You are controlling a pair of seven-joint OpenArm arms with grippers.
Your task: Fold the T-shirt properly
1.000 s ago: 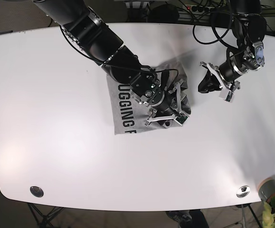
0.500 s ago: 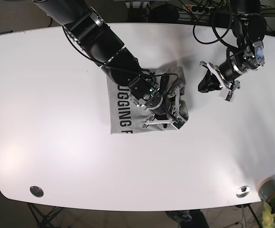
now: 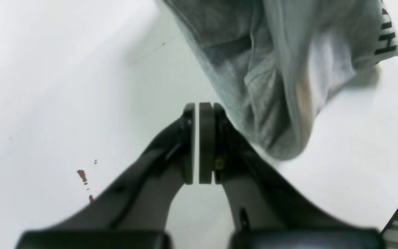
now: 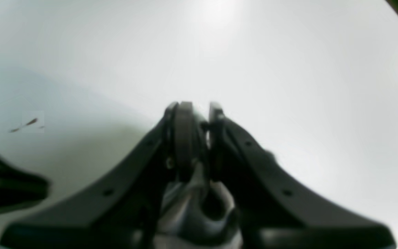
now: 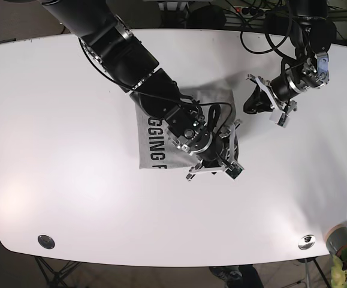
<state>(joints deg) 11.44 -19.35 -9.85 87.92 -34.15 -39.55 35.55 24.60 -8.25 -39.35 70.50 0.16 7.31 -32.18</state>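
The T-shirt (image 5: 161,129) is soft, matt heathered cloth (creased), on a smooth, faintly glossy white table (image 5: 59,120).

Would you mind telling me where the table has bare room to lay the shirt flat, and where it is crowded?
The white table is bare across the base view's left half, up to the T-shirt's lettered edge, and along the near edge. It is crowded in the middle, where the right gripper pinches cloth, and at the upper right around the shut left gripper.

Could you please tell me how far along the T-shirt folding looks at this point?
Partly done: the T-shirt is already a compact block on the white table. In hand: the right gripper pinches grey cloth at its edge. The left gripper, jaws shut and empty, sits apart. Left: release and tidy that bunched edge.
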